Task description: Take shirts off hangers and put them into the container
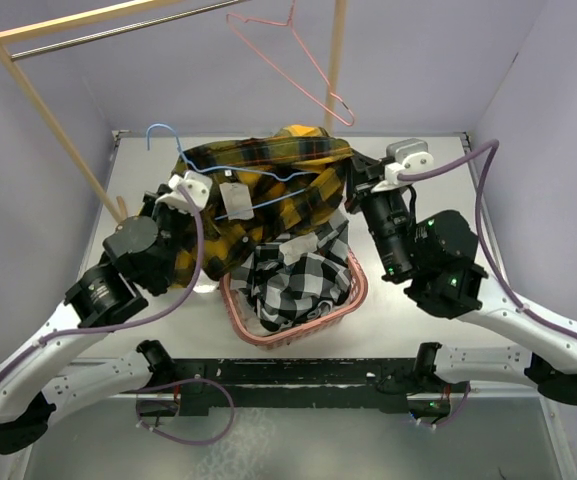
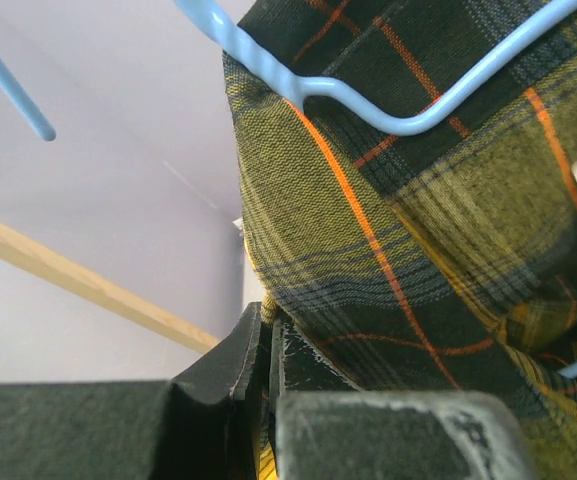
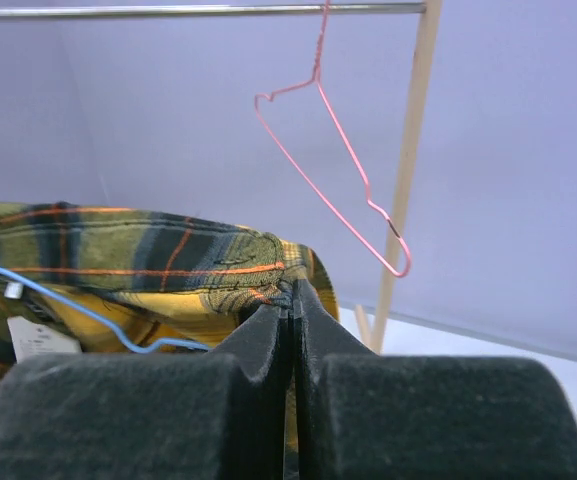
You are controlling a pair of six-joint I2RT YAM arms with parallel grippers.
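The yellow and dark checked shirt (image 1: 268, 160) hangs stretched between both grippers above the pink container (image 1: 268, 335). The light blue hanger (image 1: 258, 175) is still threaded through it, and its wire crosses the cloth in the left wrist view (image 2: 368, 105). My left gripper (image 1: 206, 192) (image 2: 266, 330) is shut on the shirt's left side. At the shirt's right edge my right gripper (image 1: 349, 182) (image 3: 293, 295) is shut on a seam of the shirt (image 3: 168, 250). The black and white checked shirt (image 1: 298, 275) lies in the container. The pink hanger (image 1: 298, 60) (image 3: 338, 160) hangs bare on the rod.
A wooden rack with a metal rod (image 1: 118, 33) (image 3: 168, 11) spans the back. One slanted post (image 1: 53, 120) stands at the left, another post (image 3: 408, 170) behind the shirt on the right. Lilac walls close the table on three sides.
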